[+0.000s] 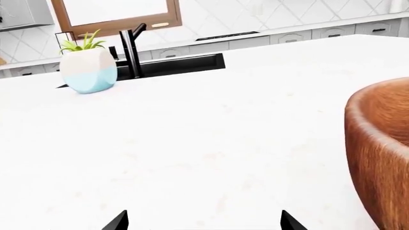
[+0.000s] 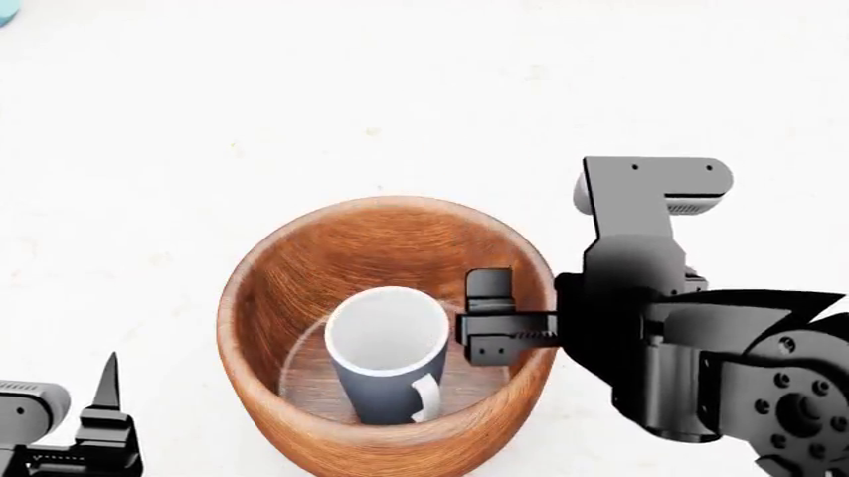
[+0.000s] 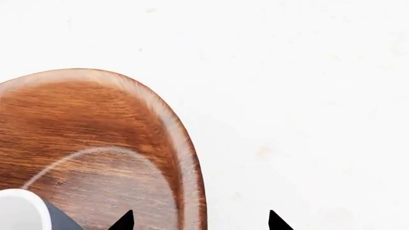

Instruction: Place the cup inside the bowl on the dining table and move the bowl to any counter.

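The reddish-brown wooden bowl (image 2: 305,268) stands upright on an off-white counter (image 2: 398,109) with faint beige stains. The slate blue-grey cup (image 2: 388,383) stands inside it, white handle toward me. My right gripper (image 2: 511,328) is open, with one finger inside the bowl's right rim (image 3: 188,167) and the other outside; it shows in the right wrist view (image 3: 199,221) with the cup's edge (image 3: 26,213) beside it. My left gripper (image 2: 99,437) is open and empty, left of the bowl; its wrist view (image 1: 204,221) shows the bowl's wall (image 1: 383,153). The plain white dining table is out of view.
A white and pale blue plant pot (image 1: 88,69) stands on the same top near a black sink (image 1: 185,64) with a black tap (image 1: 131,50). Grey cabinets (image 1: 332,32) and a window (image 1: 115,14) line the far wall.
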Controlling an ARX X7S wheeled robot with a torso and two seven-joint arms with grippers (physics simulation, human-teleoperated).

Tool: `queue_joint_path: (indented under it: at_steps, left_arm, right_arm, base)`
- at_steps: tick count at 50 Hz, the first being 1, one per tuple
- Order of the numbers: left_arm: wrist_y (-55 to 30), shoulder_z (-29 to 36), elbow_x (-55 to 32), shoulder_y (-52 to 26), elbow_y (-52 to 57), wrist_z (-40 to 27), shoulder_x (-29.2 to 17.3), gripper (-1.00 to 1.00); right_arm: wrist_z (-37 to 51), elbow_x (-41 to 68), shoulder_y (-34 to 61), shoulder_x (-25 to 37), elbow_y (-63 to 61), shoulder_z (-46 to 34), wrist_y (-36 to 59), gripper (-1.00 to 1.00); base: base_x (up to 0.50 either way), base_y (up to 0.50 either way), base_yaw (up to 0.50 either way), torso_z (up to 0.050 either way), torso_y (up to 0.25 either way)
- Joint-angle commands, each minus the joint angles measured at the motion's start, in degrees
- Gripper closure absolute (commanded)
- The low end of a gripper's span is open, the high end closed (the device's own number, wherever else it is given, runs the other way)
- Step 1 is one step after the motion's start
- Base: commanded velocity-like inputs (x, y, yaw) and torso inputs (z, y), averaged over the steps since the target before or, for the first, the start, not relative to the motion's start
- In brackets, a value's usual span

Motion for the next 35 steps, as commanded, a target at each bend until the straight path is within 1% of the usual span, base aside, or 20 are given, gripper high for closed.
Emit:
queue_joint_path:
  at_steps: [1, 2, 3, 7, 14, 19, 24, 31, 35]
  left_arm:
    - [2.66, -0.63, -0.09, 0.23, -1.02, 0.07, 0.36, -1.0]
    - [2.71, -0.77, -0.2, 0.41, -0.9, 0.15, 0.25, -1.0]
    - [2.72, -0.78, -0.22, 0.39, -0.91, 0.14, 0.21, -1.0]
    - [2.76, -0.84, -0.33, 0.5, -0.9, 0.07, 0.14, -1.0]
    - [3.15, -1.0, -0.55, 0.65, -1.18, 0.13, -0.02, -1.0]
    - [3.23, -0.82, -0.52, 0.5, -1.38, -0.03, 0.02, -1.0]
    - [3.26, -0.78, -0.61, 0.54, -1.34, -0.13, -0.04, -1.0]
    - [2.59, -1.25, -1.02, 0.72, -0.02, -0.47, -0.37, -1.0]
    - [1.54, -1.55, -1.32, 0.85, 1.82, -0.98, -0.58, -1.0]
  right_arm:
    - [1.69, 1.66, 1.51, -0.41, 1.93, -0.09, 2.89, -1.0]
    - [2.54, 2.15, 1.53, -0.5, 2.35, 0.37, 2.92, 1.0]
    - [3.99, 3.66, 1.42, -0.8, 3.21, 1.42, 3.19, 1.0]
    - [4.66, 5.13, 2.2, -0.82, 3.67, 1.13, 5.12, 1.0]
    - [6.13, 7.71, 2.38, -1.74, 4.9, 2.95, 4.59, 1.0]
    - [5.45, 6.79, 3.48, -1.9, 5.56, 2.95, 3.49, 1.0]
    - [6.35, 7.8, 5.75, -1.83, 5.16, 3.17, 4.52, 1.0]
    - [5.25, 8.39, 9.46, -0.52, 4.36, 3.28, 5.9, 1.0]
    - [3.84, 7.5, 9.59, 0.91, 3.81, 3.48, 5.11, 1.0]
  base:
    - [0.0, 0.0, 0.0, 0.0, 0.0]
    - [0.0, 0.0, 0.0, 0.0, 0.0]
    - [0.0, 0.0, 0.0, 0.0, 0.0]
    - [0.0, 0.0, 0.0, 0.0, 0.0]
    - [0.0, 0.0, 0.0, 0.0, 0.0]
    - [0.0, 0.0, 0.0, 0.0, 0.0]
    - [0.0, 0.0, 0.0, 0.0, 0.002]
    - [0.0, 0.0, 0.0, 0.0, 0.0]
    - [0.0, 0.0, 0.0, 0.0, 0.0]
